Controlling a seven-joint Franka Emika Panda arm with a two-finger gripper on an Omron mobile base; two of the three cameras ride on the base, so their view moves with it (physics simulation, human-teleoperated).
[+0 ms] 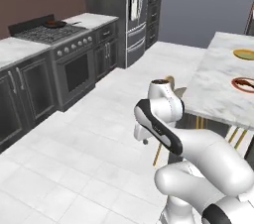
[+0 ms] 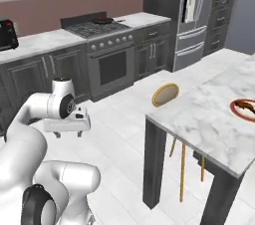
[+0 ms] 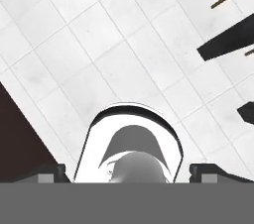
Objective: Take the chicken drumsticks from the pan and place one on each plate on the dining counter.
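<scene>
The black pan (image 1: pixel 54 22) (image 2: pixel 102 20) sits on the stove at the far wall, with a reddish-brown bit in it too small to make out. On the dining counter (image 1: pixel 218 89) (image 2: pixel 209 119) one chicken drumstick (image 1: pixel 246 84) (image 2: pixel 244 106) lies on the red-rimmed plate (image 1: pixel 237 80) (image 2: pixel 234 107). The yellow-tan plate (image 1: pixel 243 54) stands behind it, bare. My gripper (image 2: pixel 68 132) (image 1: pixel 144 139) (image 3: pixel 129 172) hangs folded in low over the floor, pointing down, between the stove and the counter. It is open and holds nothing.
A tan-seated stool (image 2: pixel 165 94) (image 1: pixel 170 80) stands at the counter's near corner, close to my arm. Dark cabinets flank the stove (image 1: pixel 69 54) (image 2: pixel 107 55), and a steel fridge (image 1: pixel 136 10) (image 2: pixel 191 10) stands beyond. White tiled floor (image 3: pixel 99 44) lies under the hand.
</scene>
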